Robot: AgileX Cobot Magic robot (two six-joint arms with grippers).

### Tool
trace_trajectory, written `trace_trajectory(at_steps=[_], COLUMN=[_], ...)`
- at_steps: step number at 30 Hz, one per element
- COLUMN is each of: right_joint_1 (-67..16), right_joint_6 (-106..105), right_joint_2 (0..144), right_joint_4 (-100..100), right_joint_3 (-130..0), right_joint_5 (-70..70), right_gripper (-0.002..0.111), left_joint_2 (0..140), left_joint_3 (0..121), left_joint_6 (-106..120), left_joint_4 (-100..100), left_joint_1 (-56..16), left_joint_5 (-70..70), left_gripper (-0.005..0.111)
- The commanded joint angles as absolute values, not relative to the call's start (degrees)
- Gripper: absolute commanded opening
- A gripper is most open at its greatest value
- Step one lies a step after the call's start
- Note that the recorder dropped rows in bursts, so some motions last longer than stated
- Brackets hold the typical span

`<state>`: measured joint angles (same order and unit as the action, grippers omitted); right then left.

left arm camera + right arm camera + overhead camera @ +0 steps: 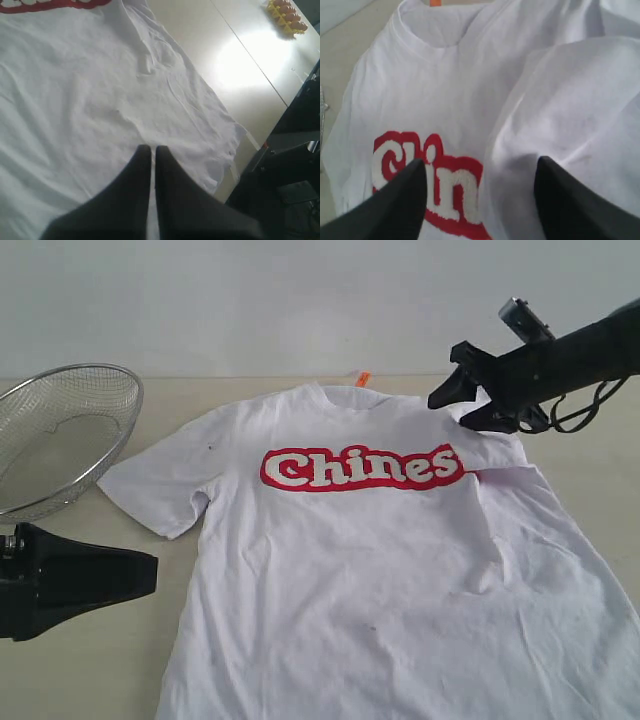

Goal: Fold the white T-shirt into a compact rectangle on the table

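The white T-shirt (pixel 380 570) lies face up on the table (pixel 100 670), its red lettering (pixel 360 468) showing and an orange neck tag (pixel 363 378) at the collar. Its right-hand sleeve is folded inward over the end of the lettering. My right gripper (pixel 450 412) hovers open just above that fold (pixel 570 100), holding nothing. In its wrist view the right gripper (pixel 480 167) spans the fold's edge and the lettering (pixel 450 185). My left gripper (pixel 150 575) is shut and empty, left of the shirt's side hem. In its wrist view the left gripper (pixel 153 149) points across the shirt's lower body (pixel 75 90).
A wire mesh basket (pixel 60 430) stands at the back left, near the shirt's left-hand sleeve (pixel 155 485). In the left wrist view a yellow tray of eggs (pixel 287 15) sits far across the table (pixel 240 65), and dark equipment (pixel 285 175) lies past the table's edge.
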<state>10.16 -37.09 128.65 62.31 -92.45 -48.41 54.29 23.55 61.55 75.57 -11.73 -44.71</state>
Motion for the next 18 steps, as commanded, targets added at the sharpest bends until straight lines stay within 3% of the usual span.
trace_trajectory(at_steps=[1, 13, 15, 18], right_joint_1=[9.29, 9.27, 9.71, 10.28], right_joint_6=[-39.55, -41.81, -42.73, -44.54], right_joint_2=[128.53, 128.53, 128.41, 127.75], right_joint_4=[62.88, 62.14, 66.66, 72.12], right_joint_3=[-92.67, -92.67, -92.67, -92.67], right_joint_5=[-51.32, -55.17, -55.05, -52.89], right_gripper=[0.047, 0.045, 0.041, 0.025], left_joint_2=[54.71, 54.71, 54.71, 54.71], left_joint_3=[23.66, 23.66, 23.66, 23.66], left_joint_6=[61.26, 61.26, 61.07, 60.06], left_joint_4=[75.59, 75.59, 75.59, 75.24], left_joint_1=[-12.03, -12.03, -12.03, -12.03], left_joint_5=[-44.83, -44.96, -44.96, -44.96], left_gripper=[0.004, 0.004, 0.004, 0.004])
